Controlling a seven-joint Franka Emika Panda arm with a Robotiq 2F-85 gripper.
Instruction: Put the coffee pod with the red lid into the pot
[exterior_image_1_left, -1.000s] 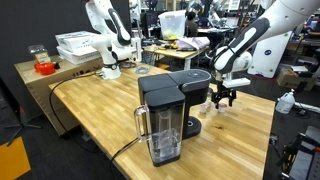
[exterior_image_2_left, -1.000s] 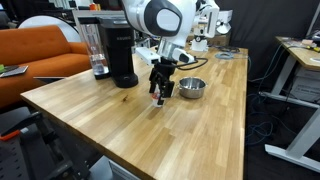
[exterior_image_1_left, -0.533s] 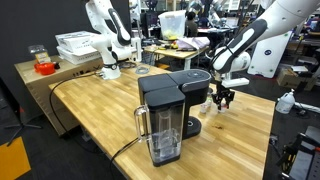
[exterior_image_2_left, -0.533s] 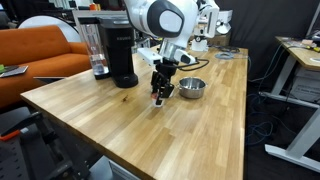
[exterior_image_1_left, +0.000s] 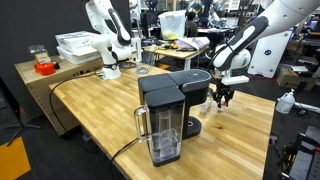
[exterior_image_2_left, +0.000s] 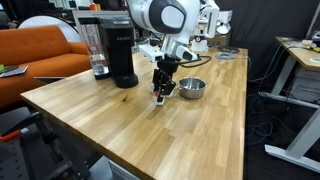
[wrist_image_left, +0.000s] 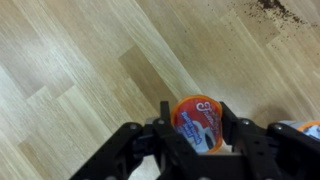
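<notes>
the jaws are clamping the coffee pod (wrist_image_left: 197, 122), low in the wrist view, over the tabletop (exterior_image_2_left: 110, 125). it is looking like carrying time; next they are needing to reach the pot (exterior_image_2_left: 191, 88).

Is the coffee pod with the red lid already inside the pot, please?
No, the wrist view shows the coffee pod held by the tool above the wooden table.

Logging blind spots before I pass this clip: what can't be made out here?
Coffee pod: lid print blurred in the wrist view; sides hidden by the gripper.
Pot: inside too small to read in an exterior view.
Orange object: cut off by the wrist view's right edge.
</notes>
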